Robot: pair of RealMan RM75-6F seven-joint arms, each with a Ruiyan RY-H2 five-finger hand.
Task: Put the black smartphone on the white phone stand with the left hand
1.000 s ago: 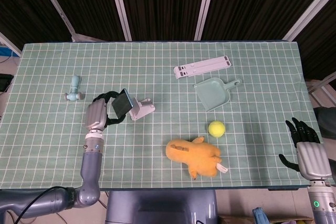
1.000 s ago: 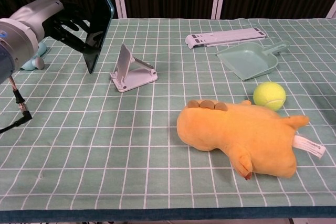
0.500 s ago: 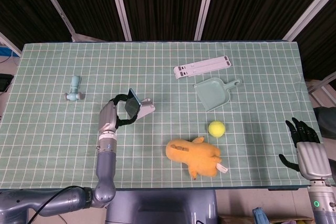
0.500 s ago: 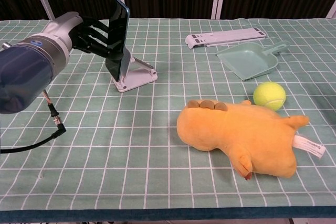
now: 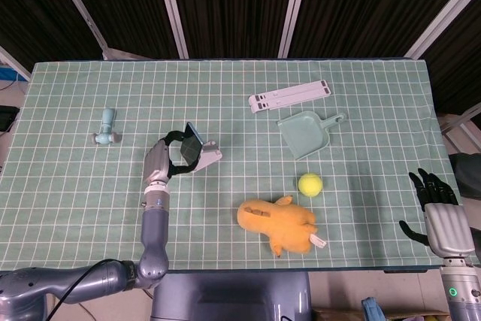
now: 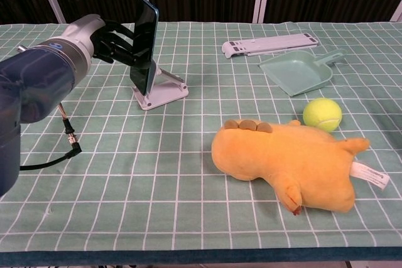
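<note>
Am gripping black smartphone (image 6: 145,45) in my left robot hand (image 6: 113,39), fingers closed around its back and edges. Phone is standing nearly upright, long axis vertical, lower edge hanging just above base of white phone stand (image 6: 162,90). Stand is sitting on desk (image 6: 188,174) directly beyond my fingertips, toward my right; backrest is leaning behind phone. Judging: next am needing slight drop and lean onto backrest. My right robot hand (image 5: 436,204) is idling well apart at desk edge, fingers spread, holding nothing.

Even, bright overhead light, soft short shadows, sharp focus, dark backdrop.
</note>
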